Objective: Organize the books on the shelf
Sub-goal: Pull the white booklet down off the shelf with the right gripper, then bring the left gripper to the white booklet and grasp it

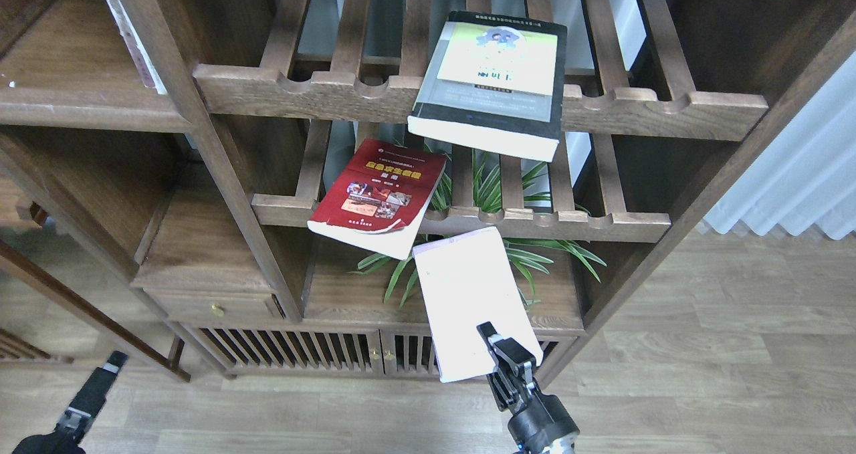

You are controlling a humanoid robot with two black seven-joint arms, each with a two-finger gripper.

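The black-bordered book (pixel 491 83) with the yellow-green cover lies on the upper slatted rack and overhangs its front rail. The red book (pixel 378 196) lies askew on the lower slatted rack, with its near corner hanging over the rail. My right gripper (pixel 508 360) is shut on the near edge of the pale lavender-white book (pixel 468 300) and holds it in the air below and in front of the lower rack. My left gripper (pixel 100 384) is low at the bottom left, far from the books, seen dark and narrow. A flat dark-brown shelf board (pixel 80 109) with a rounded front edge is at the upper left.
A spider plant (pixel 491 186) stands behind the held book, its pot hidden. A second flat board (pixel 200 260) sits over a small drawer (pixel 214 305). Slatted cabinet doors (pixel 301 354) are at the bottom. A slanted post (pixel 200 140) divides the shelving. A curtain (pixel 802 173) is at the right.
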